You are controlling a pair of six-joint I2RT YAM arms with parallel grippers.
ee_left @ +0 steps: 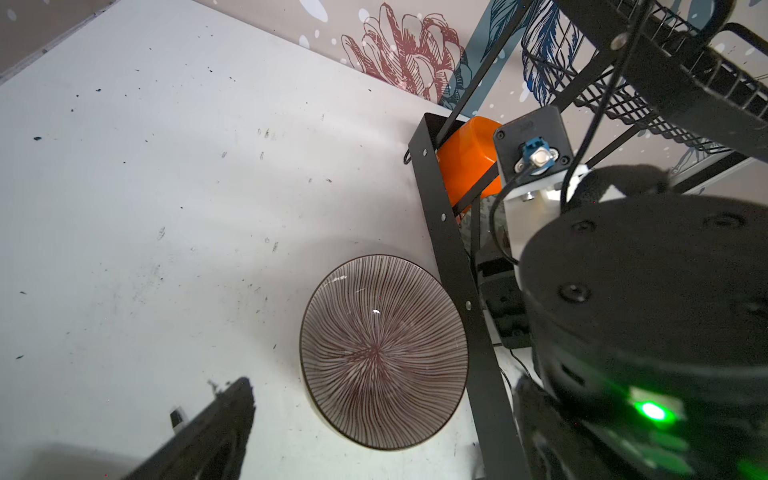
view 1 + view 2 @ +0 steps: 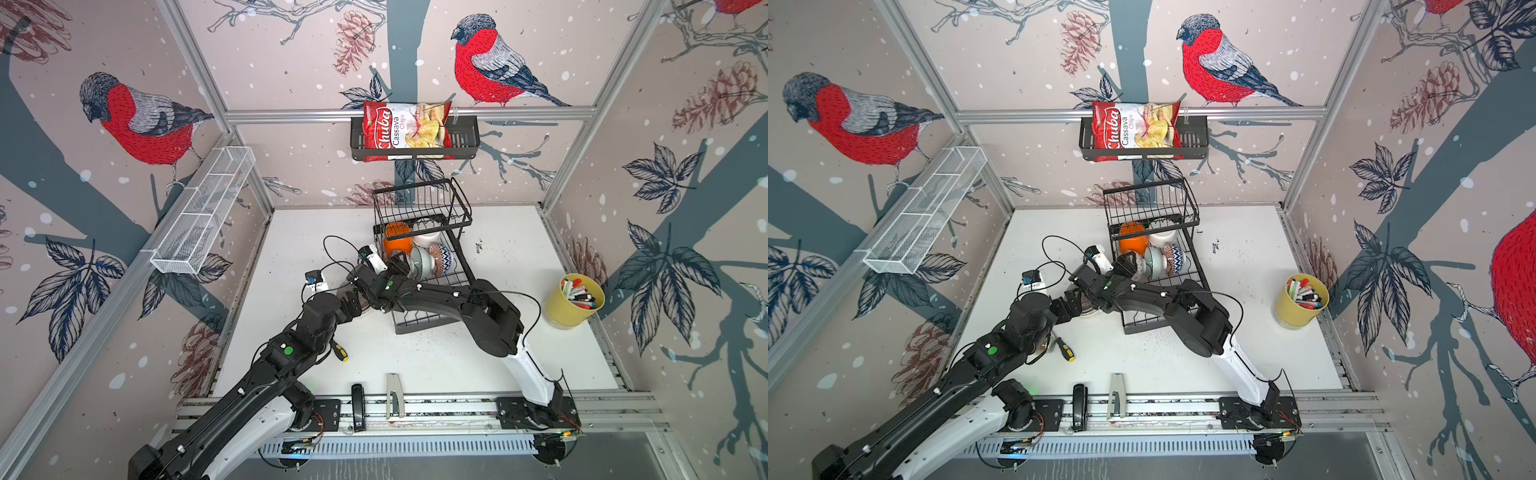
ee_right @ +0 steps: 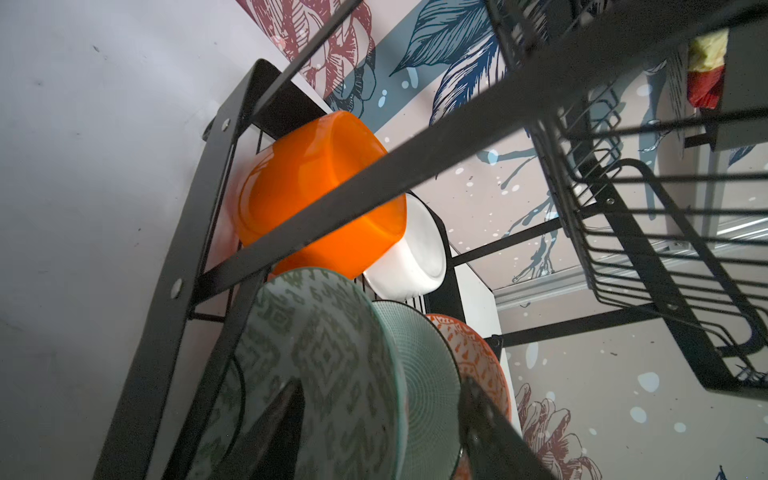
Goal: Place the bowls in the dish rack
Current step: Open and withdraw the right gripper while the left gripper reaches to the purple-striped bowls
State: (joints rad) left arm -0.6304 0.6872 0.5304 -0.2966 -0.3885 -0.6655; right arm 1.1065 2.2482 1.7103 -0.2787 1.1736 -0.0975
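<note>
1. Nearest the right wrist camera, the right gripper [image 3: 382, 382] has its jaws spread, one finger on either side of two bowls standing on edge: a patterned green bowl [image 3: 316, 353] and a fine-lined green bowl [image 3: 424, 365]. Whether a finger touches either bowl cannot be told.
2. Both bowls sit in the lower tray of the dish rack [image 1: 451, 253]. An orange patterned bowl [image 3: 473, 349] is beside them, with a plain orange bowl [image 3: 316, 187] and a white bowl [image 3: 419, 257] further in. A top view also shows a blue zigzag bowl [image 2: 442, 253] in the same tray.
3. A striped bowl [image 1: 382, 353] lies flat on the table [image 1: 166, 208], outside the rack and just beside its side rail. It is the only bowl seen still unloaded.
4. The left gripper [image 1: 382, 390] hovers over the striped bowl with jaws wide apart, holding nothing.
5. Risk: if the right gripper is drawn out at an angle, a finger could catch a rim. The close-packed bowls would then tip into one another.
6. Risk: a slanting rack bar crosses just above the right gripper, so a steep lift could strike it.
7. Risk: in both top views the right arm lies across the left gripper, so raising the left arm now could make the arms collide.
8. Risk: the side rail leaves little room for a finger on that side of the striped bowl. A pinch on its shallow, glazed rim may slip.
</note>
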